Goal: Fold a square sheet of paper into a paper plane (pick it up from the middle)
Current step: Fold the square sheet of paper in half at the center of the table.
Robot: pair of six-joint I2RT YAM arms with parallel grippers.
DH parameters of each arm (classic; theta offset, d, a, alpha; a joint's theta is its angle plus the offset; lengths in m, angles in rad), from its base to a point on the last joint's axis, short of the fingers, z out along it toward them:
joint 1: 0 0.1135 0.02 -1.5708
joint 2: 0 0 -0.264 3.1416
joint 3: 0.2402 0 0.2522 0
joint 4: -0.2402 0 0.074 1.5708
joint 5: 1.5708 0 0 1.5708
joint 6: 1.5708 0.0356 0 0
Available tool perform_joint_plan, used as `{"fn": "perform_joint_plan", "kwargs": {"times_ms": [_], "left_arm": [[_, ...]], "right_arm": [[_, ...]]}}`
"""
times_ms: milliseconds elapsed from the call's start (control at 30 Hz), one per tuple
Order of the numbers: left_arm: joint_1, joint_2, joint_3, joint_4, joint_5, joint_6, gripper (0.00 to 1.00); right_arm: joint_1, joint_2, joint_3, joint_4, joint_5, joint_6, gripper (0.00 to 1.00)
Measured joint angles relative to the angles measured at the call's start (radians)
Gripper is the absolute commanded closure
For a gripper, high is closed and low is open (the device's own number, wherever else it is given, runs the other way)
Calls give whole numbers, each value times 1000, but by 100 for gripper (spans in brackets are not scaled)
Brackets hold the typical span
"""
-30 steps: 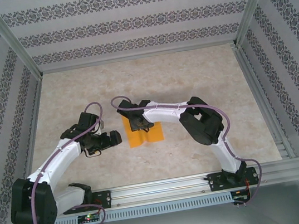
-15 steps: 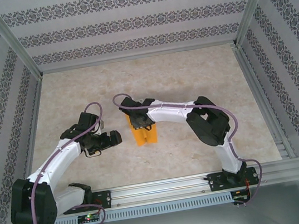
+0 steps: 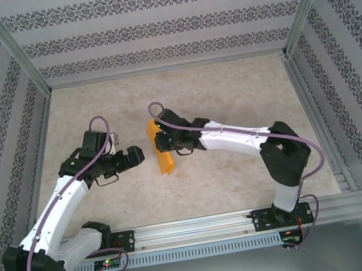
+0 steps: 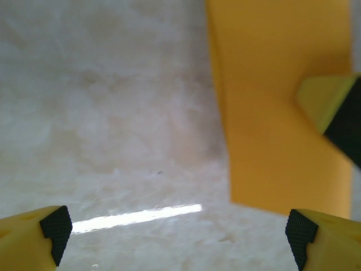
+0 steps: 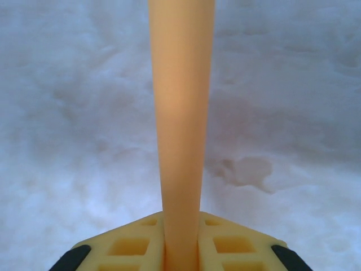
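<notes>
Since a second ago your right gripper (image 5: 180,251) has pinched onto the one square sheet of paper (image 5: 181,113), lifting it doubled over and edge-on above the table (image 3: 229,94). Your left gripper (image 4: 177,226) gapes wide just beside it.

Bright, even light, with a glare streak on the table (image 4: 138,217); wrist views soft.

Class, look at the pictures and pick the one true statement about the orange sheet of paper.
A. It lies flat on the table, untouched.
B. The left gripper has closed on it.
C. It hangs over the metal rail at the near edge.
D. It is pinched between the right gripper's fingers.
D: in the right wrist view the sheet of paper rises from between the closed fingers of the right gripper, while the left gripper stands wide open.
</notes>
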Motion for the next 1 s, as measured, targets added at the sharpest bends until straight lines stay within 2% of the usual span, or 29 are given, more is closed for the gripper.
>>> {"fn": "perform_joint_plan", "kwargs": {"times_ms": [100, 267, 433, 633, 767, 900, 1000], "left_arm": [[0, 6, 11, 19, 48, -36, 0], [-1, 77, 8, 97, 132, -104, 6], [-40, 184, 5, 205, 161, -164, 9], [-112, 332, 10, 306, 156, -200, 14], [-151, 428, 30, 353, 150, -214, 22], [-165, 499, 61, 402, 147, -227, 31], [-167, 543, 79, 436, 147, -233, 33]], "right_arm": [[-36, -59, -119, 137, -82, 32, 81], [-77, -74, -275, 294, -159, 69, 80], [-114, -74, -416, 437, -227, 99, 78], [-144, -74, -455, 501, -264, 102, 76], [-161, -74, -489, 517, -271, 97, 76], [-169, -70, -502, 518, -271, 90, 76], [-171, -63, -505, 520, -271, 78, 75]]}}
